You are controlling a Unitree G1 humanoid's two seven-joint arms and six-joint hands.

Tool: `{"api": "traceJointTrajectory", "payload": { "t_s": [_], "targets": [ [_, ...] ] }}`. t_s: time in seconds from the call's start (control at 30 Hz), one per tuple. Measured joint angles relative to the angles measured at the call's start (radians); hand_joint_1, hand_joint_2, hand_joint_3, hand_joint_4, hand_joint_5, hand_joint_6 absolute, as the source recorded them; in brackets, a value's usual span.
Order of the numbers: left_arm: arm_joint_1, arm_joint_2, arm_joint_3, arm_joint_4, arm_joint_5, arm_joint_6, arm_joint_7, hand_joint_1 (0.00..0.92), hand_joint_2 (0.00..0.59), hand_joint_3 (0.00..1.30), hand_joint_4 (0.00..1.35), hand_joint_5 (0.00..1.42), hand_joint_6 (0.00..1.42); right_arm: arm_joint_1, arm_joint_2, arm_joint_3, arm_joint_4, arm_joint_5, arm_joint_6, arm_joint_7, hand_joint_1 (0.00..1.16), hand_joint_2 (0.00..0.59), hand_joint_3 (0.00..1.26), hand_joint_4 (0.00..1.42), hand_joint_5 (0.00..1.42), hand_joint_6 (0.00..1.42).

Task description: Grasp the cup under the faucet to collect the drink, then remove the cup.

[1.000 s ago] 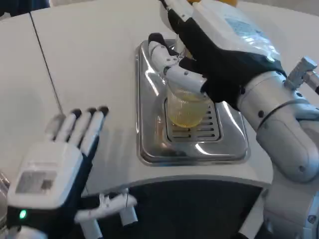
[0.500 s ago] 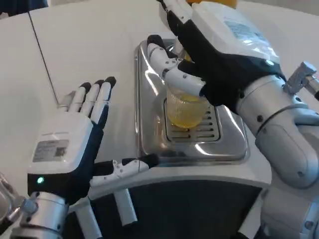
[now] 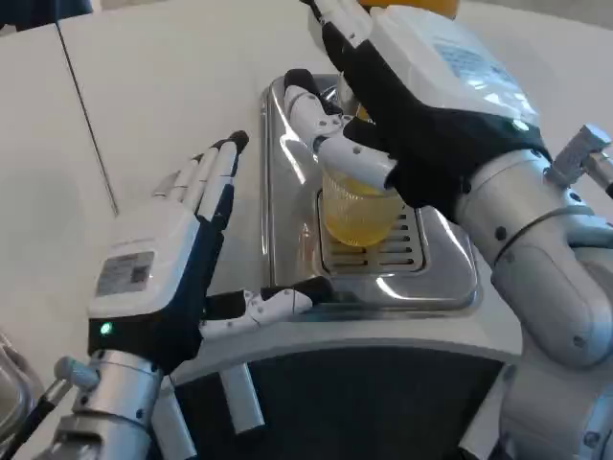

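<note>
A clear plastic cup (image 3: 361,213) holding yellow drink stands on the slotted grate of the steel drip tray (image 3: 287,249). My right hand (image 3: 421,105) is open above the cup and hides the rim. The faucet above is hidden behind this hand. My left hand (image 3: 168,268) hovers open to the left of the tray, fingers stretched forward and the thumb pointing toward the tray's front left corner, touching nothing.
The tray sits in a white counter with a dark front panel (image 3: 354,402) below. A thin dark seam (image 3: 86,115) runs across the white tabletop on the left. An orange object (image 3: 421,5) peeks out at the top edge.
My left hand has risen and moved forward and right, closer to the tray's left edge. The right hand and the cup have stayed in place.
</note>
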Motion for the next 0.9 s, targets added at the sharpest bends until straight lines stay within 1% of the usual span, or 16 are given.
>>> {"api": "traceJointTrajectory", "payload": {
  "t_s": [0.13, 0.2, 0.23, 0.3, 0.33, 0.37, 0.4, 0.47, 0.57, 0.6, 0.63, 0.73, 0.83, 0.9],
  "targets": [
    [-0.004, -0.001, -0.017, 0.008, 0.0, -0.004, 0.004, 0.223, 0.04, 0.0, 0.0, 0.06, 0.1, 0.014, 0.014, -0.018, -0.015, -0.002, -0.009, -0.004, 0.0, 0.586, 0.0, 0.0, 0.0, 0.0],
    [-0.005, -0.001, -0.019, 0.011, 0.0, -0.004, 0.005, 0.22, 0.039, 0.0, 0.0, 0.06, 0.1, 0.039, 0.027, -0.027, -0.037, -0.004, -0.011, -0.028, 0.0, 0.586, 0.0, 0.0, 0.0, 0.0],
    [-0.005, 0.0, -0.02, 0.011, 0.0, -0.005, 0.005, 0.203, 0.041, 0.0, 0.0, 0.07, 0.1, 0.054, 0.038, -0.031, -0.046, -0.005, -0.011, -0.049, 0.0, 0.586, 0.0, 0.0, 0.0, 0.0],
    [-0.007, 0.0, -0.021, 0.014, 0.0, -0.005, 0.005, 0.198, 0.041, 0.0, 0.0, 0.07, 0.1, 0.123, 0.09, -0.038, -0.082, -0.014, -0.006, -0.129, 0.0, 0.586, 0.0, 0.0, 0.0, 0.0],
    [-0.008, 0.001, -0.021, 0.015, 0.0, -0.005, 0.005, 0.195, 0.042, 0.0, 0.0, 0.07, 0.1, 0.143, 0.107, -0.041, -0.09, -0.026, -0.005, -0.157, 0.0, 0.586, 0.0, 0.0, 0.0, 0.0],
    [-0.007, 0.001, -0.021, 0.016, 0.0, -0.006, 0.005, 0.193, 0.042, 0.0, 0.0, 0.07, 0.1, 0.167, 0.115, -0.042, -0.103, -0.04, -0.006, -0.186, 0.0, 0.586, 0.0, 0.0, 0.0, 0.0],
    [-0.007, 0.002, -0.021, 0.017, -0.001, -0.006, 0.005, 0.191, 0.042, 0.0, 0.0, 0.07, 0.1, 0.198, 0.12, -0.043, -0.115, -0.054, -0.008, -0.222, 0.0, 0.586, 0.0, 0.0, 0.0, 0.0],
    [-0.007, 0.002, -0.021, 0.017, -0.001, -0.006, 0.005, 0.188, 0.043, 0.0, 0.0, 0.07, 0.11, 0.231, 0.126, -0.042, -0.123, -0.076, -0.014, -0.25, 0.0, 0.586, 0.0, 0.0, 0.0, 0.0],
    [-0.007, 0.003, -0.021, 0.018, -0.001, -0.007, 0.005, 0.185, 0.043, 0.0, 0.0, 0.07, 0.11, 0.289, 0.135, -0.041, -0.139, -0.089, -0.013, -0.314, 0.0, 0.586, 0.0, 0.0, 0.0, 0.0],
    [-0.007, 0.003, -0.021, 0.018, -0.001, -0.008, 0.005, 0.184, 0.043, 0.0, 0.0, 0.07, 0.11, 0.313, 0.139, -0.039, -0.155, -0.093, -0.013, -0.355, 0.0, 0.586, 0.0, 0.0, 0.0, 0.0],
    [-0.007, 0.005, -0.021, 0.019, -0.001, -0.008, 0.005, 0.183, 0.043, 0.0, 0.0, 0.07, 0.11, 0.318, 0.139, -0.039, -0.167, -0.101, -0.013, -0.387, 0.0, 0.586, 0.0, 0.0, 0.0, 0.0],
    [-0.009, 0.005, -0.021, 0.021, -0.002, -0.011, 0.005, 0.18, 0.041, 0.0, 0.0, 0.07, 0.11, 0.326, 0.14, -0.039, -0.208, -0.102, -0.013, -0.416, 0.0, 0.586, 0.0, 0.0, 0.0, 0.0],
    [-0.012, 0.006, -0.021, 0.033, -0.006, -0.018, 0.005, 0.178, 0.04, 0.0, 0.0, 0.07, 0.11, 0.339, 0.14, -0.038, -0.279, -0.078, -0.009, -0.42, 0.0, 0.586, 0.0, 0.0, 0.0, 0.0],
    [-0.014, 0.006, -0.021, 0.035, -0.012, -0.02, 0.005, 0.177, 0.039, 0.0, 0.0, 0.07, 0.11, 0.343, 0.139, -0.038, -0.308, -0.065, -0.009, -0.421, 0.0, 0.586, 0.0, 0.0, 0.0, 0.0]
  ]
}}
